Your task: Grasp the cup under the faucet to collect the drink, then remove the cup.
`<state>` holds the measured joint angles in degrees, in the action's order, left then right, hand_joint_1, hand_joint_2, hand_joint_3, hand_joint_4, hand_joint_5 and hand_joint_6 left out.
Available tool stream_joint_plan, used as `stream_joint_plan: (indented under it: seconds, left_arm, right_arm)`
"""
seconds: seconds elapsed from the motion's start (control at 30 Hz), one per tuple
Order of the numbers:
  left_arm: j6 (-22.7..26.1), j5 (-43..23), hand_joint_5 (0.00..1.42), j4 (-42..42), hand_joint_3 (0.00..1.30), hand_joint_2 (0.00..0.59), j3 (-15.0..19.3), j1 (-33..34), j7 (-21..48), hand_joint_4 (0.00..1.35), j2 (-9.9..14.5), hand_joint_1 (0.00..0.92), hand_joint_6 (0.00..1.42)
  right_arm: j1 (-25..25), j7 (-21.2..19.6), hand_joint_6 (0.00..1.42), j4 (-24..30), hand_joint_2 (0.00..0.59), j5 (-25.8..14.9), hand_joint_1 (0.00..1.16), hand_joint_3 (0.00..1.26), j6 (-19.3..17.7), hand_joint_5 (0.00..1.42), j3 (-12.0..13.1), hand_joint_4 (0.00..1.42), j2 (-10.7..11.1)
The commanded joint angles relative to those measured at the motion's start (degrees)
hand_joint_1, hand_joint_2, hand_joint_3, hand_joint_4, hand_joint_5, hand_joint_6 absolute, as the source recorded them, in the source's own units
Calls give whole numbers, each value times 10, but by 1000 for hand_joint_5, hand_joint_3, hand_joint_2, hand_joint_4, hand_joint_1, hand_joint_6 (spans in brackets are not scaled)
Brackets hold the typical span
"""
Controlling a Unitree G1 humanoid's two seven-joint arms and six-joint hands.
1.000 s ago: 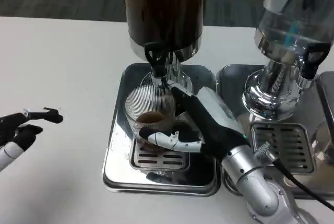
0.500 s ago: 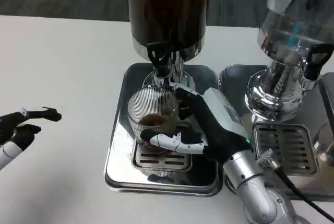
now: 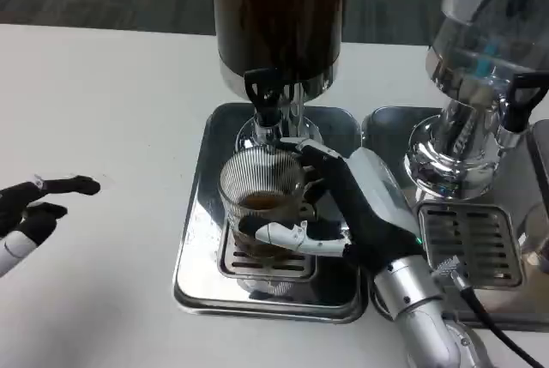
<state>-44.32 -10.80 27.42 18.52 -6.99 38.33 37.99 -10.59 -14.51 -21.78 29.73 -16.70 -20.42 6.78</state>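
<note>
One cup [image 3: 262,196], gripped by right hand [image 3: 343,205]; two dispensers [image 3: 279,16].

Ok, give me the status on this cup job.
Done: the right hand grips the ribbed cup under the dark dispenser's faucet, and brown drink sits in the bottom. In hand: collecting, cup on the drip tray. Left: take the cup away. The left hand waits above the table.

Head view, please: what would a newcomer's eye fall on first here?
First, the right hand wrapped around a ribbed glass cup holding a little brown drink, on the grated steel drip tray directly under the black faucet of the dark dispenser. A second, clear dispenser stands at the right, and the left hand hovers empty at the table's left edge.
</note>
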Motion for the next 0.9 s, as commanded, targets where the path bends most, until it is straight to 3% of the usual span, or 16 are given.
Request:
stream_joint_plan:
  seconds: [0.03,0.33,0.9]
  left_arm:
    - [3,2,156,5,350,153,-5,7,1,219,9,0,294]
    - [2,2,148,14,346,150,-18,22,6,218,9,0,294]
    - [-2,5,147,28,340,150,-47,51,13,212,3,0,294]
  right_arm:
    - [24,-10,631,20,208,-4,664,443,-4,577,14,480,5]
    - [56,-39,674,61,211,8,671,473,-7,609,29,503,9]
    - [109,-40,709,120,216,10,688,507,4,647,67,543,22]
